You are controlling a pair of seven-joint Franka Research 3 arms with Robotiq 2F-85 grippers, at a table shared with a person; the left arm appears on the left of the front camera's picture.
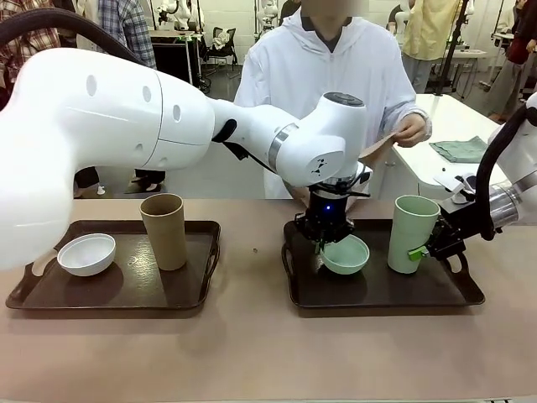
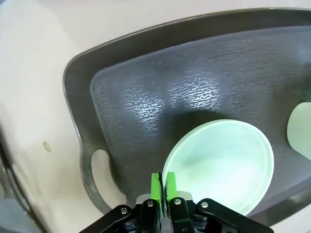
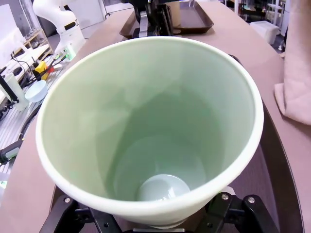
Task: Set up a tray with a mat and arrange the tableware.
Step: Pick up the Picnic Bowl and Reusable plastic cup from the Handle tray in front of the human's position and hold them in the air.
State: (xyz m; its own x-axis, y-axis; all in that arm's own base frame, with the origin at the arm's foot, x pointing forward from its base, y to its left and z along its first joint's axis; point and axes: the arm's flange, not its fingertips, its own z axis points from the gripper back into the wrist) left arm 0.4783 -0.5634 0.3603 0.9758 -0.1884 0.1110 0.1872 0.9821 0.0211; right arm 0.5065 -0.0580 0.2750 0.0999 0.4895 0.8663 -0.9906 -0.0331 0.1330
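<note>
While pinching the green bowl (image 1: pixel 345 254) by its rim with left jaws closed tight and straddling the green cup (image 1: pixel 413 233) with right jaws, grip unclear, working at the right-hand tray (image 1: pixel 386 294), placing or lifting unclear, mat unconfirmed.

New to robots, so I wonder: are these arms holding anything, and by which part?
Left fingers pinch the small green bowl by its rim. Right fingers sit beside the tall green cup; a grip cannot be told.
</note>
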